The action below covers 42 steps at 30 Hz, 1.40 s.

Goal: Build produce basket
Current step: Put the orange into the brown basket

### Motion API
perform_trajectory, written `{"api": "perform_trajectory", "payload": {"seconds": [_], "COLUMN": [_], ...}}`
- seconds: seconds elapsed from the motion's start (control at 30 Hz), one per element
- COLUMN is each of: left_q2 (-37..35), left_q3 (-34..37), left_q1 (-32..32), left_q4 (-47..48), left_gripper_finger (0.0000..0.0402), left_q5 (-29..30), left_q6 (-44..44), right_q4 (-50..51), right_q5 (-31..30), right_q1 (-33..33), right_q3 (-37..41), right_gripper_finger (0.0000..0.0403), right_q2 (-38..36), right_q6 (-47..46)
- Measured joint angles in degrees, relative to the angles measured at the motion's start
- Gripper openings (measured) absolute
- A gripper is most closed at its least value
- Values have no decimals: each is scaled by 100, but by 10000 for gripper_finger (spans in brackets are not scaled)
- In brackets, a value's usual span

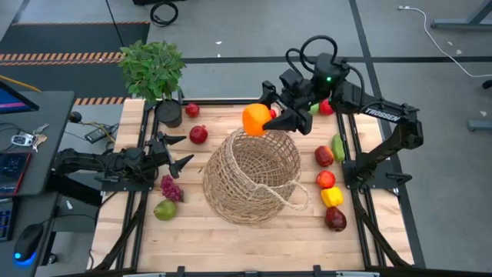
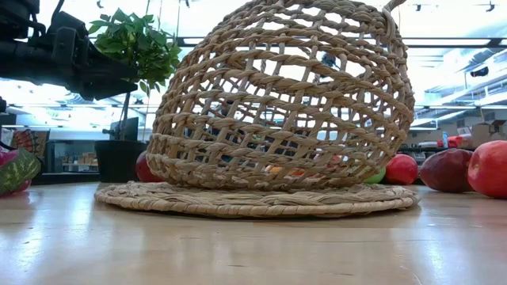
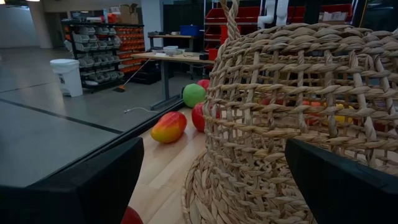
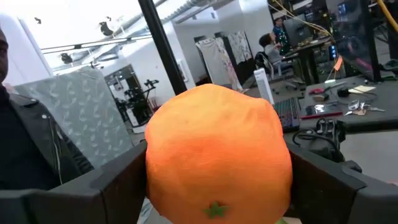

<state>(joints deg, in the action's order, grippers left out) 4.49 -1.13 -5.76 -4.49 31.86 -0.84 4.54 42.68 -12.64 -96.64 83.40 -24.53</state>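
The tan wicker basket [image 1: 250, 175] sits mid-table on its flat base [image 2: 253, 199], one loop handle [image 1: 296, 196] drooping toward the near right. My right gripper [image 1: 267, 114] is above the basket's far rim, shut on an orange fruit [image 1: 256, 119]. My left gripper [image 1: 178, 151] is open and hovers low just left of the basket, whose weave fills the space ahead of it [image 3: 298, 112]. Loose produce lies on the table: a red fruit [image 1: 198, 135], purple grapes [image 1: 171, 187] and a green pear [image 1: 164, 209] on the left, several pieces on the right. My right gripper pinches the orange fruit [image 4: 217, 162] between its two fingers [image 4: 93, 186], one on each opposite side. The fingers come from the table's right and far side, about level. The fruit is lifted clear, above the basket's far rim [image 1: 254, 137].
A leafy plant in a black pot [image 1: 154, 73] stands at the far left corner, with a red apple [image 1: 192, 110] beside it. Right of the basket lie a red-yellow fruit [image 1: 324, 156], a green vegetable [image 1: 338, 146], an apple [image 1: 326, 179], a yellow pepper [image 1: 331, 196] and a dark red fruit [image 1: 335, 219].
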Motion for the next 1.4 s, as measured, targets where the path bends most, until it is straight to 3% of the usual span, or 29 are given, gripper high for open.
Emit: {"api": "perform_trajectory", "payload": {"seconds": [0.1, 0.23, 0.4, 0.83, 1.07, 1.4], "left_q2": [0, 0, 0, 0, 0, 0], "left_q3": [0, 0, 0, 0, 0, 0], "left_q1": [0, 2, 2, 1, 0, 1], "left_q4": [0, 0, -2, -1, 0, 0], "left_gripper_finger": [398, 398, 398, 398, 398, 398], "left_q5": [0, 0, 0, 0, -1, -1], "left_q6": [0, 0, 0, 0, 1, 1], "right_q4": [20, 278, 989, 2729, 4338, 5795], "right_q5": [5, 57, -62, -2350, -3591, -4716], "right_q1": [-3, -39, -83, 39, 61, 334], "right_q3": [0, 0, 0, 0, 0, 2], "right_gripper_finger": [332, 332, 334, 335, 335, 335], "right_q2": [0, 0, 0, 0, 0, 0], "right_q6": [-363, -1996, -2188, -1614, -1777, -2166]}}
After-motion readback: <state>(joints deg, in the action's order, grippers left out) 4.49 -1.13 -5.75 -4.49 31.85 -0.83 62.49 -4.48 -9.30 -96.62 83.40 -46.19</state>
